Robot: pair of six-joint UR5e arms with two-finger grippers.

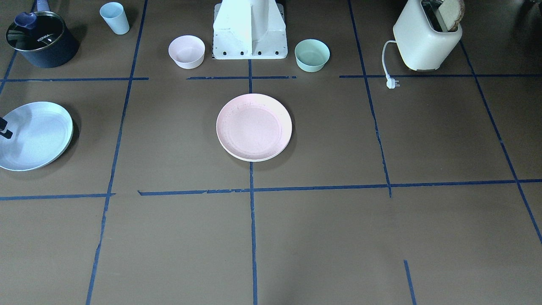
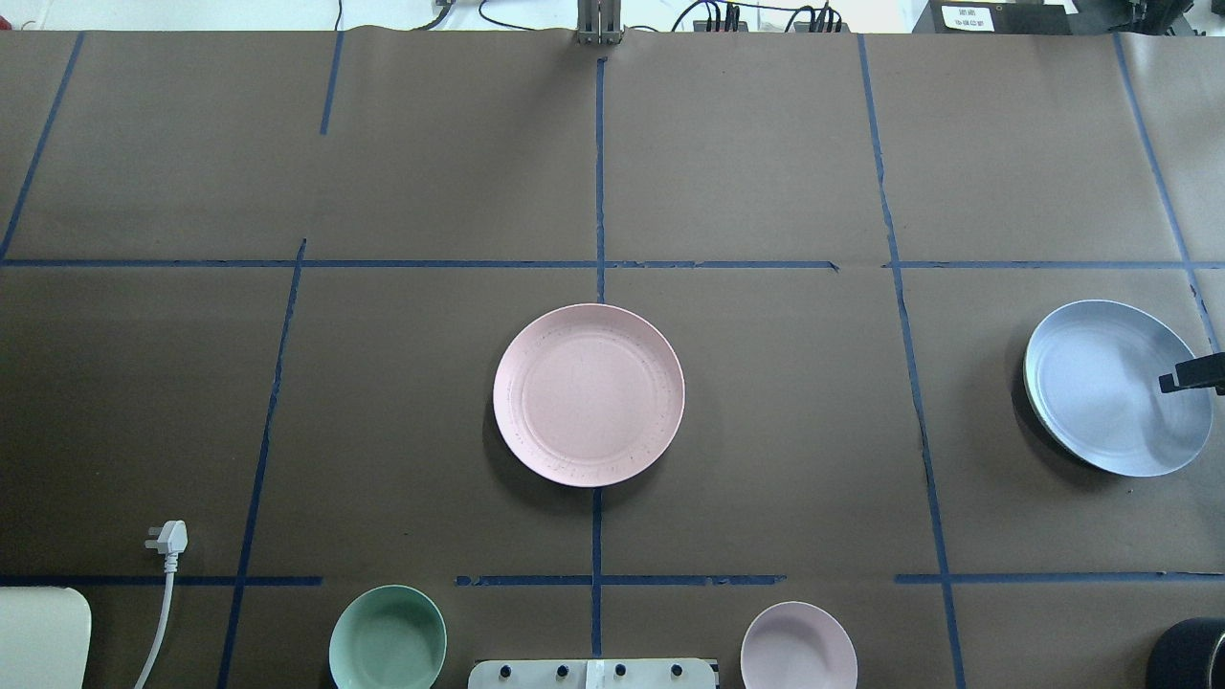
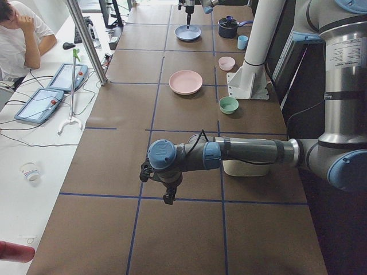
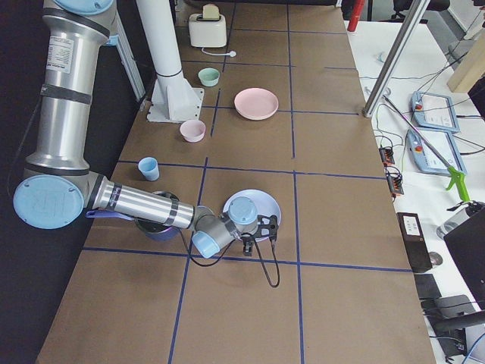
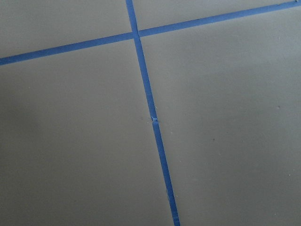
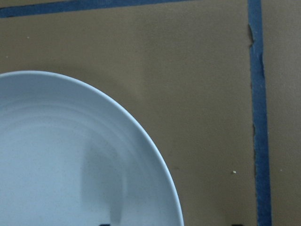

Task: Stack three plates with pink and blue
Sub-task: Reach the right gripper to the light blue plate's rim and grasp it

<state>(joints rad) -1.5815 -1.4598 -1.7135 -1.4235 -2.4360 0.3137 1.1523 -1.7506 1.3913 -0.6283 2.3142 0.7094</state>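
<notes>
The pale pink plate [image 2: 589,394] lies at the table's centre, on top of the cream plate, of which only a rim [image 1: 254,159] shows. The pale blue plate [image 2: 1101,383] is apart from them, at the table's right end, on the left in the front view [image 1: 36,135]. My right gripper [image 6: 170,223] stands at its outer rim with the jaws apart, one fingertip [image 6: 106,221] over the plate and one outside it. It also shows in the overhead view [image 2: 1191,375]. My left gripper [image 3: 168,196] hangs over bare table at the left end. It is open.
A small pink bowl [image 1: 186,51] and a mint bowl [image 1: 312,55] flank the robot base [image 1: 250,31]. A pale blue cup [image 1: 114,18] and a dark lidded pot [image 1: 42,40] stand behind the blue plate. A toaster [image 1: 427,38] with its plug [image 1: 392,83] stands on the left side.
</notes>
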